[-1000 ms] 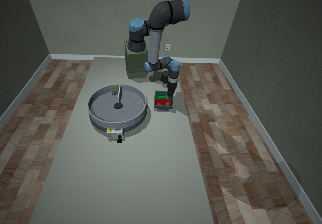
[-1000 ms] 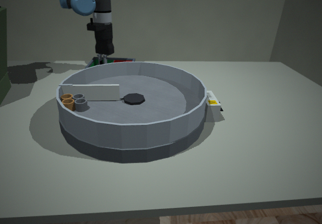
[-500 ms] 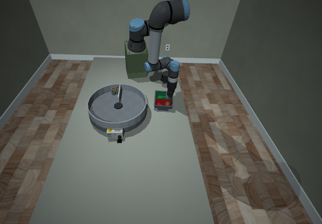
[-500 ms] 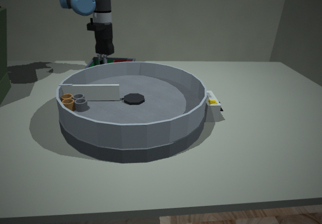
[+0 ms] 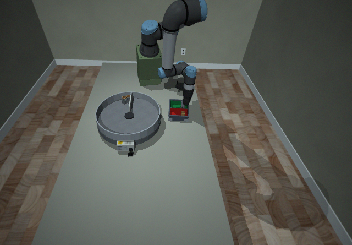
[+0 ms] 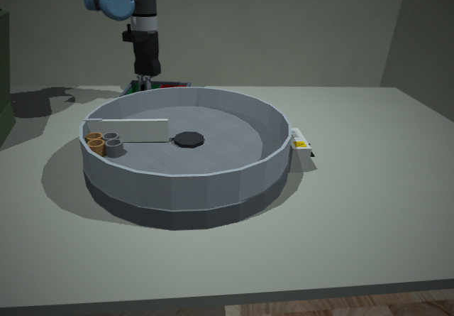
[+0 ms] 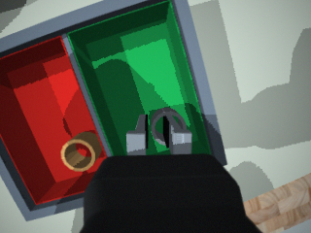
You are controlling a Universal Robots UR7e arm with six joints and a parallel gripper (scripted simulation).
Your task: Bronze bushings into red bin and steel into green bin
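My gripper [image 5: 184,105] [image 6: 144,84] [image 7: 155,124] points down at the green bin [image 5: 175,103] [image 7: 146,58]. Its fingers are parted a little, with nothing gripped. A steel bushing [image 7: 155,118] stands in that bin below the fingers, off towards the right finger, which partly hides it. A bronze bushing [image 5: 182,113] [image 7: 93,141] is in the red bin [image 5: 174,111] [image 7: 39,102]. On the turntable [image 5: 127,136] [image 6: 186,193], two bronze bushings [image 6: 96,149] [image 6: 93,135] and two steel bushings [image 6: 113,149] [image 6: 111,135] stand upright, clustered by the wall.
A white divider plate [image 5: 130,103] [image 6: 142,131] reaches from the turntable's wall towards its dark hub [image 5: 129,115] [image 6: 189,139], beside the cluster. A white labelled box [image 5: 125,145] [image 6: 301,147] is at the turntable's front. The green robot pedestal [image 5: 149,70] is at the back.
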